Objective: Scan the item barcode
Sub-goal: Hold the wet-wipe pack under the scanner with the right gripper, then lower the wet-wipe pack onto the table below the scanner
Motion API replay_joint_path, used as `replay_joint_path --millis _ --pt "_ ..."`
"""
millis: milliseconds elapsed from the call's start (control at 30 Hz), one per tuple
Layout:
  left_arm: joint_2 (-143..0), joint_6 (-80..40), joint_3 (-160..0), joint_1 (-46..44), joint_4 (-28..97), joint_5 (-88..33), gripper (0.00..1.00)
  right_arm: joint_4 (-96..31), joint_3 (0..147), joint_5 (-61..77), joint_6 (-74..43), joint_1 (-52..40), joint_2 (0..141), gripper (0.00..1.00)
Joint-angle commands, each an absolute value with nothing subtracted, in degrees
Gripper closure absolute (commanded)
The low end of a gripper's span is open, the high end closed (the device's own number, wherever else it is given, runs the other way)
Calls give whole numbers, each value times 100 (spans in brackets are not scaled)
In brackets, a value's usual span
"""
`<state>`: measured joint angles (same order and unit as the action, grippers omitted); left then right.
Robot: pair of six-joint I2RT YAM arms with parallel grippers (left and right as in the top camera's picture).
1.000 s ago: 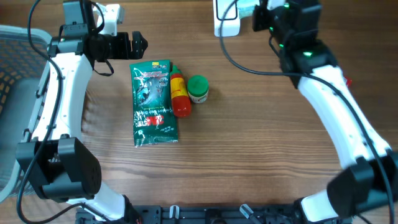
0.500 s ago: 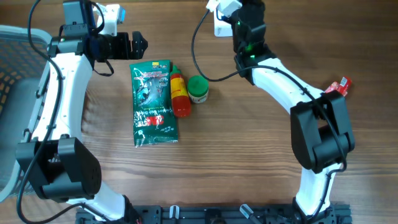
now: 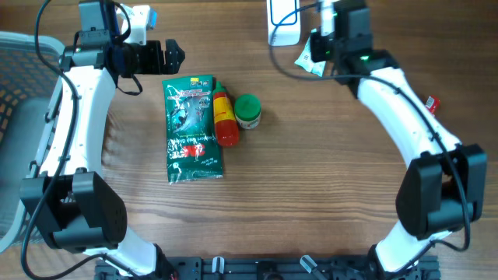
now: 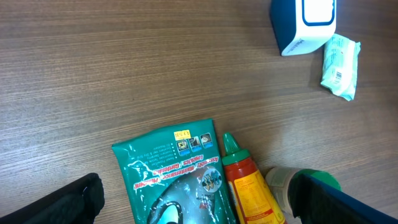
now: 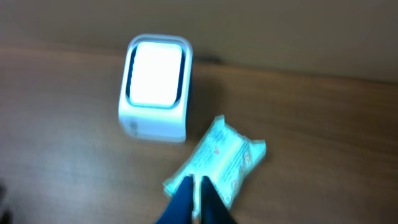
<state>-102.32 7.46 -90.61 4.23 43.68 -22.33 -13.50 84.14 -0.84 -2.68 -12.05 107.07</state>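
overhead: my right gripper (image 3: 317,53) is clenched empty above the packet (image 3: 308,59). the scanner (image 3: 283,22) lies at 11 o'clock from it, near but apart. the left gripper (image 3: 168,54) hangs released at the counter's (image 3: 327,194) far left, just off the bag's (image 3: 191,128) 12 o'clock end. the right arm is clearly the nearer one to the scanner.

left wrist: the packet is just at the scanner's 4 o'clock. there is print on its top face, too small to call a barcode.

right wrist: the fingers are shut above the packet's near edge. its long axis runs 7 to 1 o'clock, and the lit window sits at 11 o'clock from it. i judge the move is a short carry toward 11 o'clock, with the code face turned to the window.
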Motion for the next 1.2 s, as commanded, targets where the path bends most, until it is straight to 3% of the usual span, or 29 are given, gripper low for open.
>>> replay_joint_path --millis 0,133,467,567,667,733,900,1067,1100,1133,1167 --pt "-10158 854 -9113 434 4318 -2263 0 -788 8442 775 -1280 -1013 11367 75" --pt "-10158 854 -9113 423 4034 -2504 0 -213 8442 687 -1494 -1026 12046 73" --pt "-10197 375 -9113 423 4014 -2814 0 209 8442 301 -591 -1031 12954 73" --pt "-10226 305 -9109 355 4010 -2980 0 -167 8442 305 -578 -1057 13102 73" --pt "-10283 -176 -9109 23 3955 -2978 0 -1553 8442 578 -755 -1153 13058 74" --pt "-10381 -834 -9109 -283 3826 -2974 0 -2561 8442 1009 -1306 -1153 12912 69" --pt "-10628 -2613 -9109 -1225 3437 -2202 0 -3863 8442 1789 -1347 -1155 11526 57" --pt "-11028 -3540 -9109 -2158 2799 -2141 0 -3100 8442 1007 -1723 -541 10324 45" --pt "-11201 -3850 -9109 -2298 2779 -2117 8 -2869 8442 1007 -1953 -314 10328 46" --pt "-11386 -4169 -9109 -2434 2781 -2110 45 -2742 8442 1011 -2161 -106 10339 46" --pt "-11544 -4418 -9109 -2541 2762 -2093 69 -2637 8442 1011 -2283 58 10339 47"
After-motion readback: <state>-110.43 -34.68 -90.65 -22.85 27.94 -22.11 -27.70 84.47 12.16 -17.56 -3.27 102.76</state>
